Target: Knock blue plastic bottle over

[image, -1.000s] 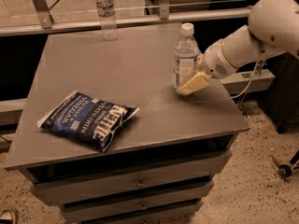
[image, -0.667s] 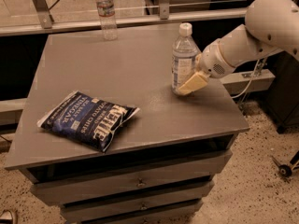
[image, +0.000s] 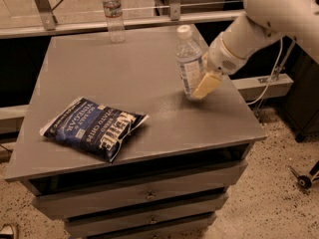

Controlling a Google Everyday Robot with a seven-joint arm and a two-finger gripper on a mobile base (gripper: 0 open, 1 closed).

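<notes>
The blue plastic bottle, clear with a white cap and a pale label, stands on the right part of the grey table top. It leans with its cap toward the left. My gripper, cream-coloured at the end of the white arm, grips the lower part of the bottle, close to the table surface.
A dark blue chip bag lies flat at the front left of the table. A smaller clear bottle with a reddish-green label stands at the back edge by a metal rail. The table's right edge is just past the gripper. Drawers are below.
The gripper has tilted the held bottle to the left. The bottle's cap has shifted left, so the bottle now leans instead of standing straight.
</notes>
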